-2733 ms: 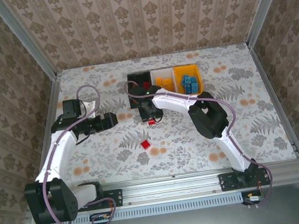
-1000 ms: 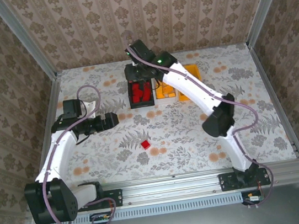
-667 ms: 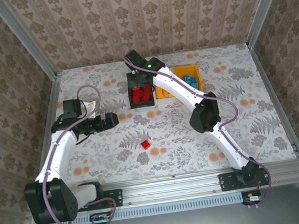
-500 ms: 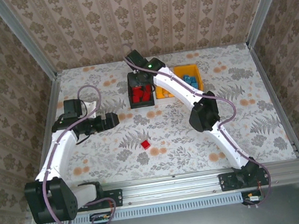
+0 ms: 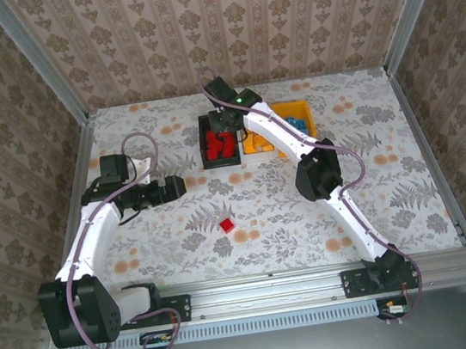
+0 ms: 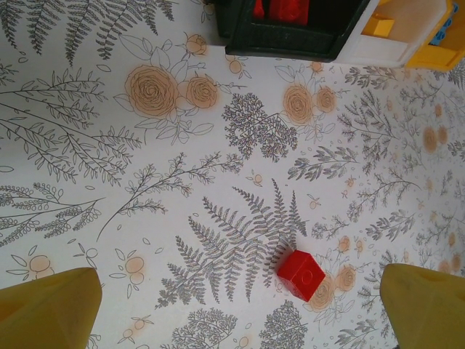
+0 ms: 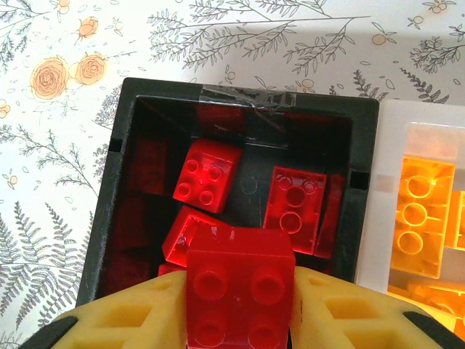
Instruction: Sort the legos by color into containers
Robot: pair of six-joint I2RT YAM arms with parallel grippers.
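My right gripper (image 7: 241, 309) is shut on a red lego (image 7: 241, 287) and hangs over the black container (image 7: 247, 98), which holds several red legos (image 7: 207, 173). In the top view the right gripper (image 5: 224, 122) sits above that black container (image 5: 204, 144). Beside it are the white container (image 7: 374, 218) with orange-yellow legos (image 7: 421, 214) and the orange-yellow container (image 5: 304, 134) with blue legos. One red lego (image 5: 227, 225) lies alone on the table; in the left wrist view this red lego (image 6: 300, 274) lies ahead of my open, empty left gripper (image 6: 238, 309). The left gripper (image 5: 184, 184) hovers left of centre.
The three containers stand in a row at the back middle of the patterned table (image 5: 390, 178). Metal rails and wallpapered walls (image 5: 31, 99) close the table on three sides. Both arm bases sit at the near edge.
My right arm has risen and moved toward the back, over the black container with the red lego. The left arm and the loose red lego have not moved.
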